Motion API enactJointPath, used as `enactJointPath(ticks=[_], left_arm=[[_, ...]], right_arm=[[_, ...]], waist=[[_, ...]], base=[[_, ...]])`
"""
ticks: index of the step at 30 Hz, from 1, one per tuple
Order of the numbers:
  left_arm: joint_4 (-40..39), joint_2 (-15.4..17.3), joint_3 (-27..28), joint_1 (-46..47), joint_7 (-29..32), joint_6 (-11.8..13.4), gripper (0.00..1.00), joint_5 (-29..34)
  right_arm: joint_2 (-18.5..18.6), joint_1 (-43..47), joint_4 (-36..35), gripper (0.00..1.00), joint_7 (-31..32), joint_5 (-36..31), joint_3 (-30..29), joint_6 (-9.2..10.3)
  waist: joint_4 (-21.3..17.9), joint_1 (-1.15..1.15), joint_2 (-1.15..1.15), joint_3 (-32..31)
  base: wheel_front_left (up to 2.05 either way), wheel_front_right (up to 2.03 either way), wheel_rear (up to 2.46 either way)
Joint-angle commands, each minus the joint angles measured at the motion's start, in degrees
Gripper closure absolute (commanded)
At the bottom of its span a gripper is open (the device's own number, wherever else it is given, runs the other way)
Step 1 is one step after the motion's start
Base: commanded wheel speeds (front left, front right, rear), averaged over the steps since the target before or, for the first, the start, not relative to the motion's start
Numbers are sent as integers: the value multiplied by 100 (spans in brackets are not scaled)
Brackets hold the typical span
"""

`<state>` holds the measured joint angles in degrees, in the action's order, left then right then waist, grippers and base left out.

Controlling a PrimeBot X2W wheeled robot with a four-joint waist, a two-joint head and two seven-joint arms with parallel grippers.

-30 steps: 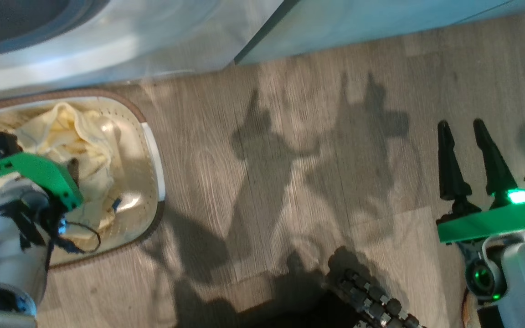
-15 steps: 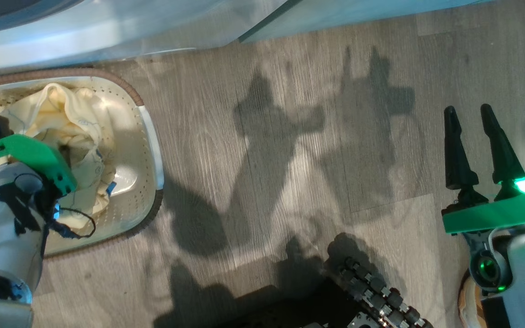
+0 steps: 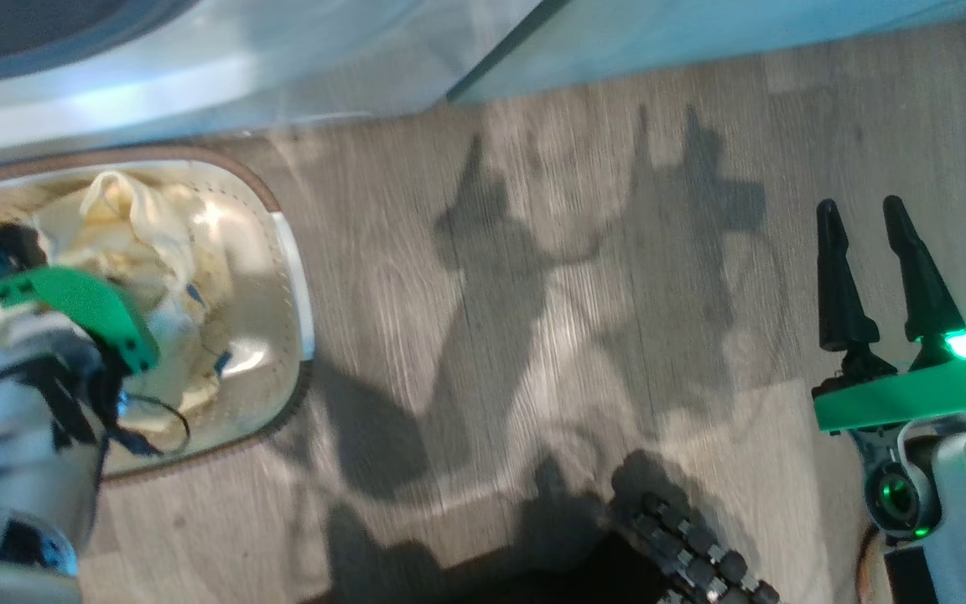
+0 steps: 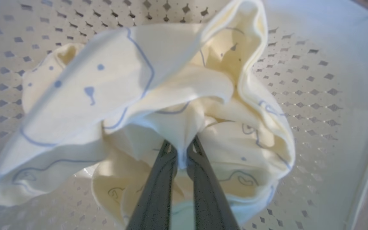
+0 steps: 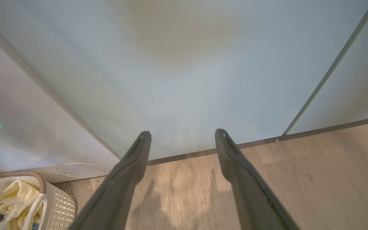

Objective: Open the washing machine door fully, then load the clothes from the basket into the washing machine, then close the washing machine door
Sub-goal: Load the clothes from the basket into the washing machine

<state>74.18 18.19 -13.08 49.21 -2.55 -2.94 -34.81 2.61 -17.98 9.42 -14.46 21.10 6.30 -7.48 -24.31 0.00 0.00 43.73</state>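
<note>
**Left pincer nips a fold of laundry in the basket**

The robot's left gripper (image 4: 180, 147) reaches down into the basket (image 4: 315, 64), its two dark fingers drawn narrow on a peak of pale yellow cloth, part of the clothes (image 4: 158, 83) heaped on the perforated bottom. The basket stands on the wooden floor (image 3: 533, 335), just in front of the white washing machine (image 3: 156, 75). The right gripper (image 3: 859, 204) hovers well apart over bare floor, its fingers spread and holding nothing.

The hold looks slight: only a thin fold sits between the fingertips, and most of the garment spreads loose around them. On the lift, the cloth's own weight could pull that fold free and drop the garment back into the basket or onto the floor short of the drum. The garments also lie tangled, so a second piece may ride up and fall off partway. A trailing edge catching the brown rim could drag or tip the light basket.
</note>
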Motion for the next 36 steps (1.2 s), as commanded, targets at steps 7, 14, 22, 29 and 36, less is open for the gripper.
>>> enactJointPath(ticks=[7,14,22,29,36], left_arm=[[-23,-45,57,-586,-548,-216,100,-56],[-75,-264,-94,-858,-979,-409,100,-66],[-594,-432,-323,-1358,-1200,-452,100,-256],[-1380,-366,-530,-1932,-1240,-454,100,-484],[-2466,-190,-95,-2631,-1243,-454,100,-337]], right_arm=[[90,160,-13,0,-54,-6,101,-1],[205,344,83,0,-54,1,101,-1],[295,632,196,0,-54,14,146,-1],[388,912,247,0,-54,19,153,-1],[425,1182,258,0,-54,4,123,-1]], waist=[[299,0,0,-760],[586,0,0,-1456],[844,0,0,-2219],[1046,0,0,-2830],[1149,0,0,-3329]], base=[[0,0,0],[0,0,0],[0,0,0],[0,0,0],[0,0,0]])
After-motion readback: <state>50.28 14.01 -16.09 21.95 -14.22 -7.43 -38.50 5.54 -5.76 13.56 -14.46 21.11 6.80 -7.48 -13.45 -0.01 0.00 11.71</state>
